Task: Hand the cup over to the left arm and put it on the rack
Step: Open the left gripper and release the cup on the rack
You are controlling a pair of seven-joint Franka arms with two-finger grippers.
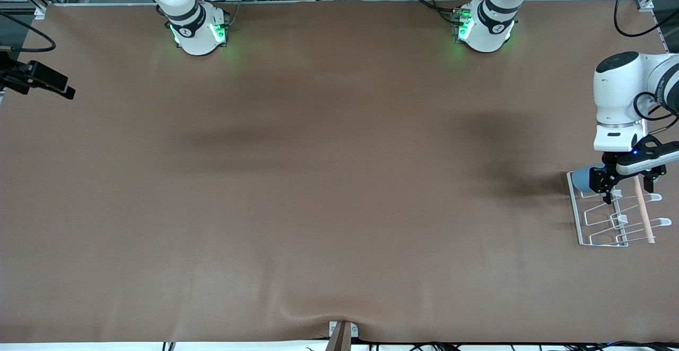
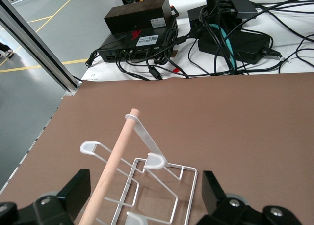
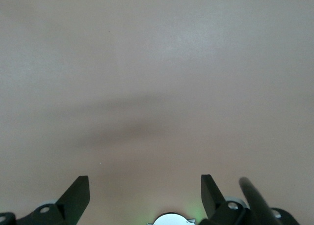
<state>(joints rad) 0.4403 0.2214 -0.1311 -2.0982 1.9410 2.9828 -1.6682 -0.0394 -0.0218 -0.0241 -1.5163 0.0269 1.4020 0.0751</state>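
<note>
While cup [image 1: 583,178] seemingly sits on rack [image 1: 599,218], left claw [image 1: 626,187] hangs released above.

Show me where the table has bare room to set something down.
Bare table runs from the two arm bases down to the front edge. Crowded only at the left arm's end: the rack, the cup at its farther edge, and the open left gripper over them.

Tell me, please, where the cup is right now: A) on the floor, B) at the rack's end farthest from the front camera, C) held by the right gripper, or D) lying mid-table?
B: the cup sits at the rack's end farthest from the front camera, beside the open left gripper over the rack.
</note>
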